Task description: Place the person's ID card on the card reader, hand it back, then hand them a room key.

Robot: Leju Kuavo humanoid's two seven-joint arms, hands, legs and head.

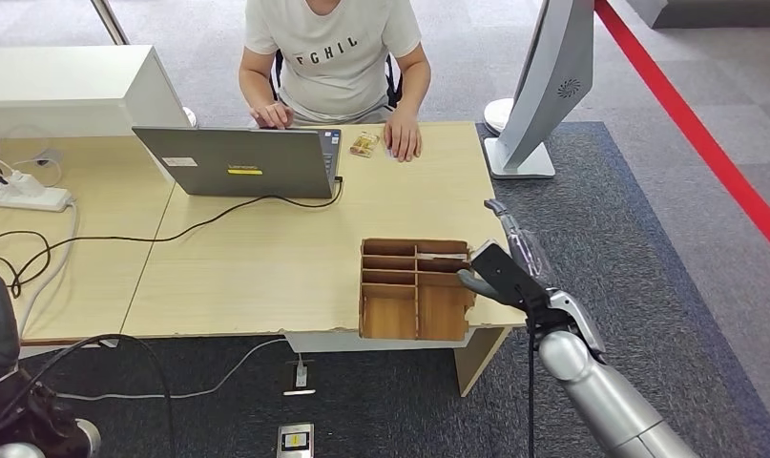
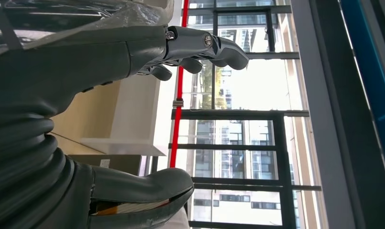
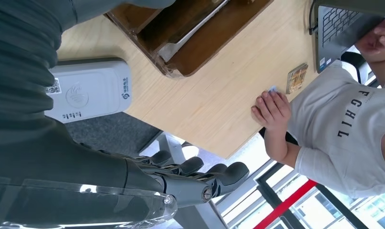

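So right hand (image 1: pixel 500 272) hovers empty, fingers spread loosely, just beside the wooden organizer (image 1: pixel 416 289), w/ the white card reader (image 3: pixel 88 89) under it. ID card (image 1: pixel 364 144) prob that small card across the desk, well beyond the hand, next to the person's hand (image 1: pixel 403 136). Best bet imo: reach out over the organizer, keep high, let them pass it. Laptop (image 1: pixel 238 162) + its cable sit off to the side. Left hand (image 2: pixel 133 62) also holds nothing, fingers apart.
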